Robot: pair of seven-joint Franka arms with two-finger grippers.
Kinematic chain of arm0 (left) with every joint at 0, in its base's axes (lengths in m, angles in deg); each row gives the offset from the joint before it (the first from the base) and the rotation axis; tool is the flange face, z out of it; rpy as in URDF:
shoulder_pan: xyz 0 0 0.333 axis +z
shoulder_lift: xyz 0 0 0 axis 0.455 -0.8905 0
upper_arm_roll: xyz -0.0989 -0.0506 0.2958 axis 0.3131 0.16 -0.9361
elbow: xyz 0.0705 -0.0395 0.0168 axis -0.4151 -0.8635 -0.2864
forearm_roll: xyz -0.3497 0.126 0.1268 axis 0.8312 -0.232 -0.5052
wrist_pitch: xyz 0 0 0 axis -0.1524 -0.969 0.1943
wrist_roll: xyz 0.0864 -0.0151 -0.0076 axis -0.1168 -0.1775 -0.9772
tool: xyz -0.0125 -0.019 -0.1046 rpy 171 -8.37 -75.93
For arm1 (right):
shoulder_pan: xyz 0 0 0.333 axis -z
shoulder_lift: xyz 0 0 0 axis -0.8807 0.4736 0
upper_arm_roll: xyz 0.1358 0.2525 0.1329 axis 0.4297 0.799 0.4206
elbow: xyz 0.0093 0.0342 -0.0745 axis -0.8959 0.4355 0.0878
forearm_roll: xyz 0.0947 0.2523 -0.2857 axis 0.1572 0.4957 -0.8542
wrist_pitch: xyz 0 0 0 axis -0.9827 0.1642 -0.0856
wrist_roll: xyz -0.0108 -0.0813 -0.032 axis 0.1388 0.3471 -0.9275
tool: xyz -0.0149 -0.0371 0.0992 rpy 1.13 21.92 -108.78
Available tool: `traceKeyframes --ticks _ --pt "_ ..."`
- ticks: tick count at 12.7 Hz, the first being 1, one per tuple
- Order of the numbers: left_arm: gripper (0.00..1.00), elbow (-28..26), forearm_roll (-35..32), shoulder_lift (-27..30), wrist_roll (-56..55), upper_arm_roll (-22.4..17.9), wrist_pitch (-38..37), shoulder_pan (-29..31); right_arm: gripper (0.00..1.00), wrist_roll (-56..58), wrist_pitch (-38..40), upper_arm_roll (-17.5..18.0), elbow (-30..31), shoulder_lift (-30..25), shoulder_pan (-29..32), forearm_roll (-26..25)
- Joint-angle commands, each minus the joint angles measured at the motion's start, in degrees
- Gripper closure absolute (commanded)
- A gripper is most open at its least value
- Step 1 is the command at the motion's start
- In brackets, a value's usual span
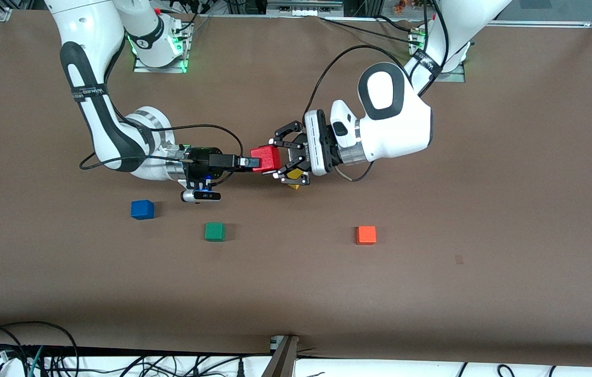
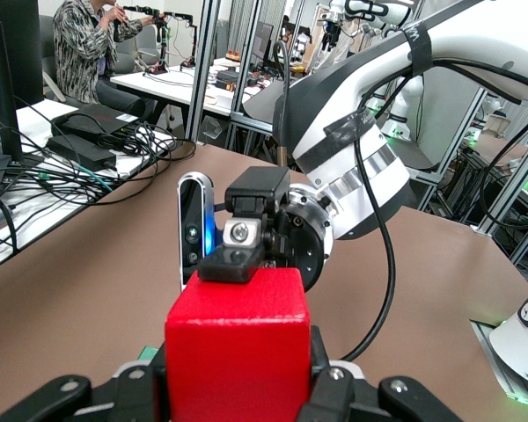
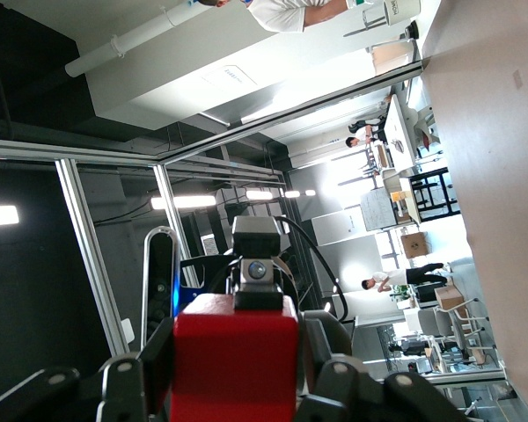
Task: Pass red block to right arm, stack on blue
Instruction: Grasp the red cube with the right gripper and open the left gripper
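Hanging above mid-bench, the small bright red cube (image 1: pixel 266 158) sits between both grippers: the left arm's black scissor-linkage gripper (image 1: pixel 284 156) clamps it, and the right arm's slim black straight-fingered gripper (image 1: pixel 255 163) is closing on its other end. The small deep blue cube (image 1: pixel 142 209) lies toward the right arm's end, nearer the bench's front edge.

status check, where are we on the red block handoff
Left gripper shut and right gripper still closing on small bright red cube, mid-air over table centre. Deep blue cube bare, nothing on it. Path clear.
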Motion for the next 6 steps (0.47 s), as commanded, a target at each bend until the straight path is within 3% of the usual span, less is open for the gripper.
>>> traceKeyframes --ticks 1,3,5,6 --pt "1.0 1.8 2.3 -0.7 1.3 -0.1 0.4 -0.8 0.7 -1.2 -1.0 -0.4 0.3 -1.2 -0.3 0.8" --pt "1.0 1.8 2.3 -0.7 1.3 -0.1 0.4 -0.8 1.0 -2.4 -1.0 -0.4 -0.5 -1.2 0.3 0.7" --pt "0.98 1.8 2.4 -0.7 1.3 -0.1 0.4 -0.8 1.0 -5.1 -1.0 -0.8 -2.0 -1.2 0.6 0.4" --pt "0.29 1.8 2.4 -0.7 1.4 -0.1 0.4 -0.8 1.0 -6.0 -1.0 -1.4 -2.6 -1.2 0.7 0.2"
